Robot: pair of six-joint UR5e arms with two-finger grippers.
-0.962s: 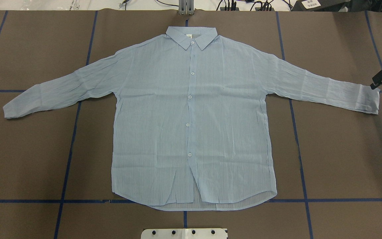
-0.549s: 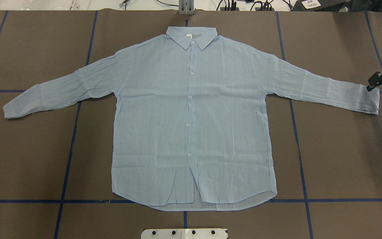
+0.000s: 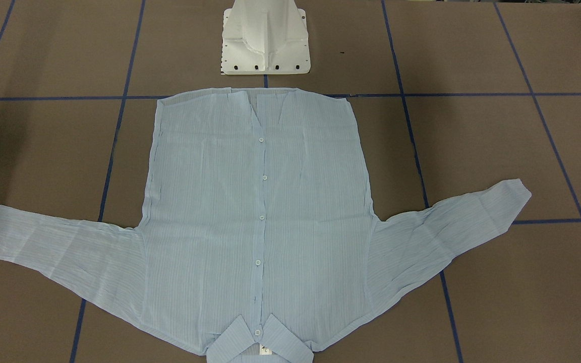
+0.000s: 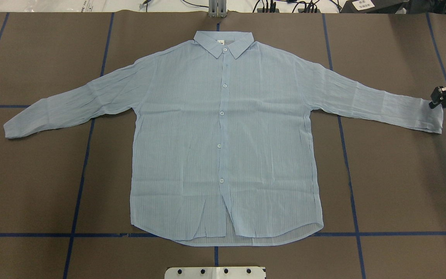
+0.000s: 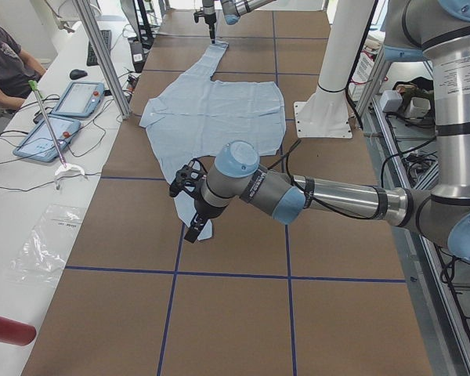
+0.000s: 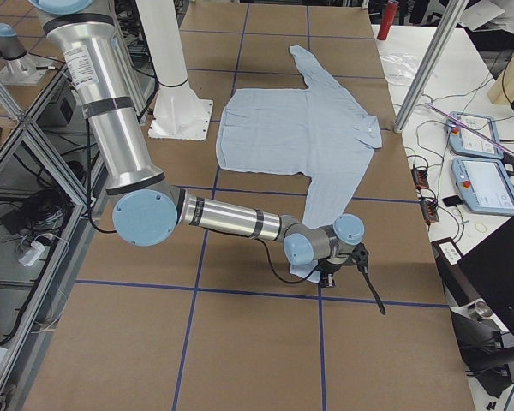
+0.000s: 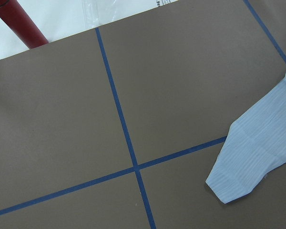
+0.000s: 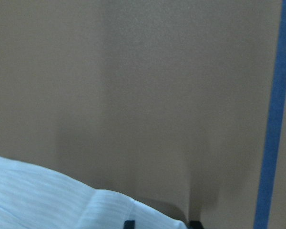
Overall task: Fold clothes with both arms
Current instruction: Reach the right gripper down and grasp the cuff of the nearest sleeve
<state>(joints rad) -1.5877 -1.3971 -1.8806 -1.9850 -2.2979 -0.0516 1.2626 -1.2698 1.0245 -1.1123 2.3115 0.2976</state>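
The light blue striped shirt point(image 4: 223, 135) lies flat and buttoned, front up, sleeves spread, collar at the table's far side; it also shows in the front view point(image 3: 260, 201). My right gripper point(image 4: 435, 103) is low at the right sleeve's cuff point(image 4: 432, 116). In the right wrist view two dark fingertips point(image 8: 128, 223) stand apart over the cuff's edge point(image 8: 62, 200), and it is closing. My left gripper point(image 5: 196, 232) hovers by the left sleeve's cuff point(image 5: 202, 227) and shows only in the left side view, so I cannot tell its state. The left wrist view shows that cuff point(image 7: 248, 162).
The white pedestal base point(image 3: 265, 40) stands at the near edge by the shirt's hem. Blue tape lines point(image 4: 79, 186) cross the brown table cover. A red bottle point(image 7: 19, 24) lies past the table's left end. An operator point(image 5: 4, 63) sits by tablets at the far side.
My right gripper has moved a little left and down, closer to the right cuff. The shirt has not moved.
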